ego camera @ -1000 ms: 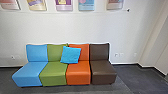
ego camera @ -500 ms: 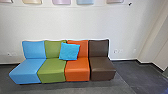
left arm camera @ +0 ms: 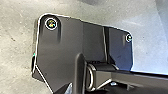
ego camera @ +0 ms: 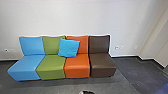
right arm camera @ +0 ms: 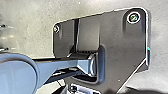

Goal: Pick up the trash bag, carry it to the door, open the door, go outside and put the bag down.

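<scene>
1. Robot's own viewpoint has moved since the earlier frame: the head camera now looks lower, so the posters along the wall (ego camera: 75, 18) have left its view and the seats sit higher in it. I read this as the robot driving or bending, with the furniture itself staying put.
2. Newly in view, low and close at 12 o'clock, is a small black-and-white object (ego camera: 86, 92). Too little of it shows to say what it is, so I would not call it the trash bag.
3. Ahead stand four joined-looking seats: blue (ego camera: 27, 66) at 11 o'clock, green (ego camera: 51, 66) and orange (ego camera: 77, 70) nearer 12, brown (ego camera: 102, 66) at 1. A bright blue cushion (ego camera: 69, 47) leans across the green and orange backs.
4. For the task, this looks like driving or repositioning rather than handling. I cannot tell where the trash bag or the door is, nor how far the job has got.
5. Whether the left gripper and right gripper are released, clenched or grasping anything, I cannot tell.
6. As for brands, labels or writing, I can read none; the wall sockets (ego camera: 116, 47) at 1 o'clock carry no legible marking.
</scene>
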